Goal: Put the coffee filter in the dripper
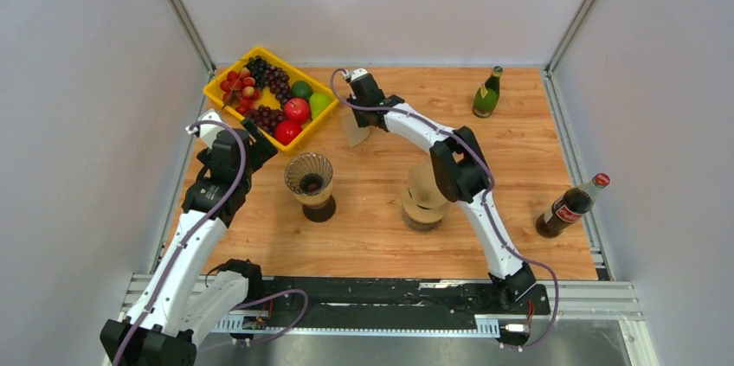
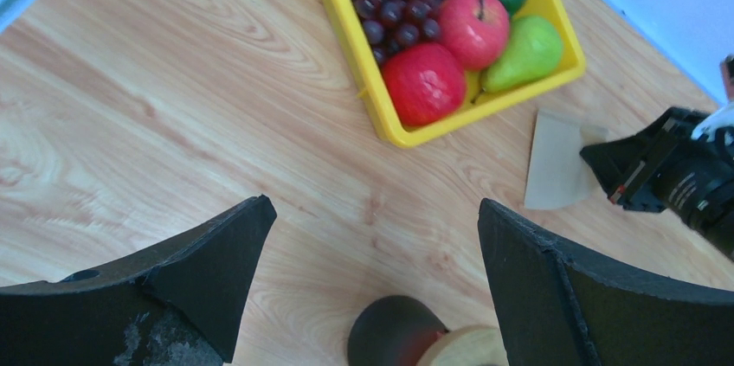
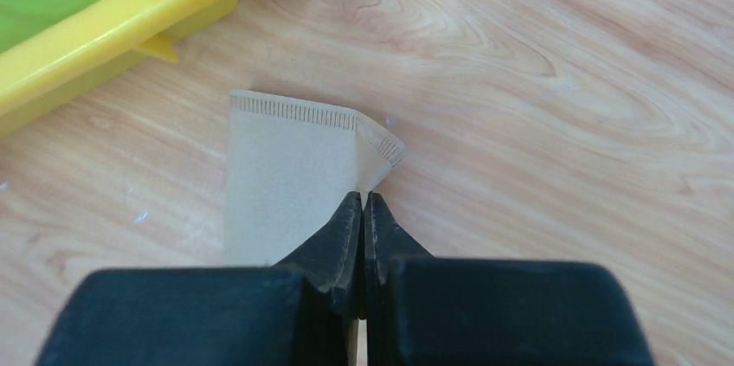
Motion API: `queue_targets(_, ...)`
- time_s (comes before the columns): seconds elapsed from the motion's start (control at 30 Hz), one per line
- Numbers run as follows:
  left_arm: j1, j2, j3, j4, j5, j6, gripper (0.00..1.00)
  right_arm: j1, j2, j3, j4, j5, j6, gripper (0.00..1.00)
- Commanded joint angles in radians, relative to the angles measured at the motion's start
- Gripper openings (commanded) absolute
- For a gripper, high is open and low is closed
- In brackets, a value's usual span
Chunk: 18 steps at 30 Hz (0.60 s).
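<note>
Pinching is complete on the right side: the fingers of my right gripper point(image 3: 363, 202) are pressed together on one corner of the coffee filter point(image 3: 286, 184), and that corner curls up off the wood. The rest of the filter lies flat on the table point(image 1: 519, 150), far of centre and just right of the yellow tray point(image 1: 227, 99). The fingers of my left gripper point(image 2: 376, 210) are spread wide and hold nothing.

Step in hand, as I judge it: pick-up, with the grasp made and the lift not yet done. The next move calls for a straight lift, then a carry leftward and nearward to the dripper point(image 1: 309, 174), which stands upright near the left arm. The thin paper may slip or fold, so the pinch must hold.

Orientation: the crimped seam edge points away from my palm. The long axis appears to run from my fingertips out to that seam. Which edge is the mouth, I cannot tell.
</note>
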Motion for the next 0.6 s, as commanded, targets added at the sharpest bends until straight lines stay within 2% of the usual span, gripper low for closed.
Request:
queue_targets(0.0,0.005,-0.009,0.052,0.055,0.113,0.057,1.0,0.007,-0.231,-0.068,0.007,-0.011,0.04,0.02)
queue_targets(0.13,0.005,-0.029,0.075,0.078,0.182,0.073,1.0,0.006,-0.38,-0.216,0.013,-0.067,0.041,0.01)
queue_targets(0.2,0.006,-0.03,0.079,0.125,0.265,0.098,1.0,0.005,-0.456,-0.302,0.017,-0.104,0.041,0.0)
queue_targets(0.4,0.005,0.044,0.157,0.282,0.594,0.207,1.0,-0.014,-0.695,-0.483,0.018,-0.302,0.018,0.0)
queue_targets(0.43,0.005,0.062,0.169,0.312,0.686,0.227,1.0,-0.02,-0.736,-0.513,0.019,-0.339,0.01,0.0)
queue_targets(0.57,0.005,0.221,0.266,0.328,0.951,0.321,1.0,-0.032,-0.882,-0.628,0.018,-0.507,-0.061,0.0)
